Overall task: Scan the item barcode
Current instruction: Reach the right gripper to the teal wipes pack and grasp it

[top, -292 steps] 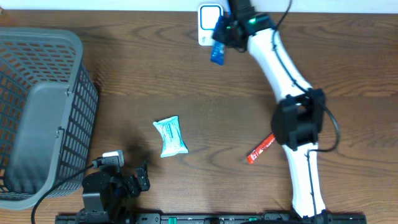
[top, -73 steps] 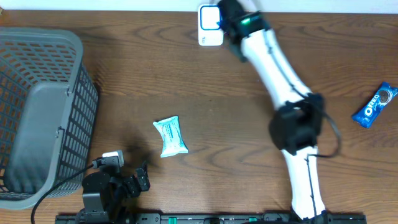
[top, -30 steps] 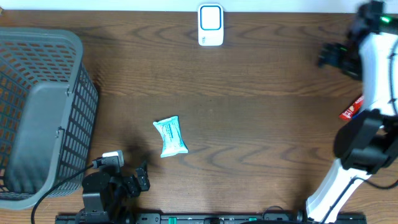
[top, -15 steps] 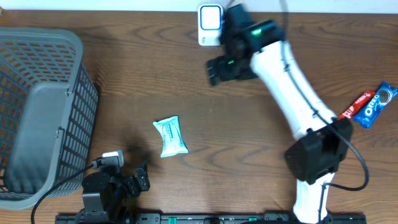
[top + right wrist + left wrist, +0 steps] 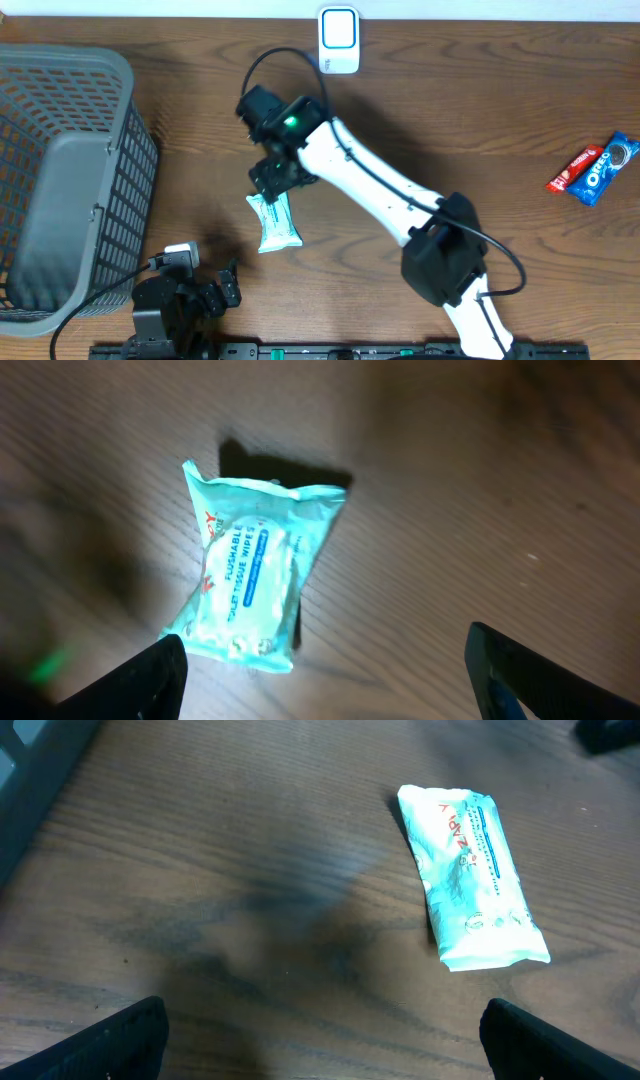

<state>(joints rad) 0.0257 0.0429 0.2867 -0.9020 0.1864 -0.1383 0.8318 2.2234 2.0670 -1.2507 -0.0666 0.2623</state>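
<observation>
**Item:** wipes pack [image 5: 272, 221], a pale teal flow-wrap with printed lettering. It lies flat on the table [image 5: 470, 110], left of centre in the overhead view, its long axis running roughly up and down the frame. No barcode shows on the upward face; it is probably on the underside, though that cannot be confirmed.

**Right gripper** [image 5: 322, 658]: hovers over the upper end of the pack with its fingers set wide. In the wrist view the pack sits left of the midline, close to the left finger, and is not touched by either.

**Step in hand (judged):** reaching to grasp the pack.
- Shift toward the pack so it lies centred between the fingers.
- Close across the short width, not the length.
- Grip near one end, leaving the printed faces clear for reading.
- The soft wrapper is likely to crumple, so a light squeeze should do.
- Lower fully; the pack is thin and may slide.

**Left gripper** [image 5: 322, 1042]: spread wide and holding nothing, parked at the lower left of the overhead view.

**Scanner** [image 5: 339, 40]: a white unit at top centre, well apart from the pack.

**Other:**
- grey basket [image 5: 132, 190], at the left edge
- Oreo pack [image 5: 603, 170], far right
- red bar [image 5: 567, 171], just beside the Oreo pack
</observation>
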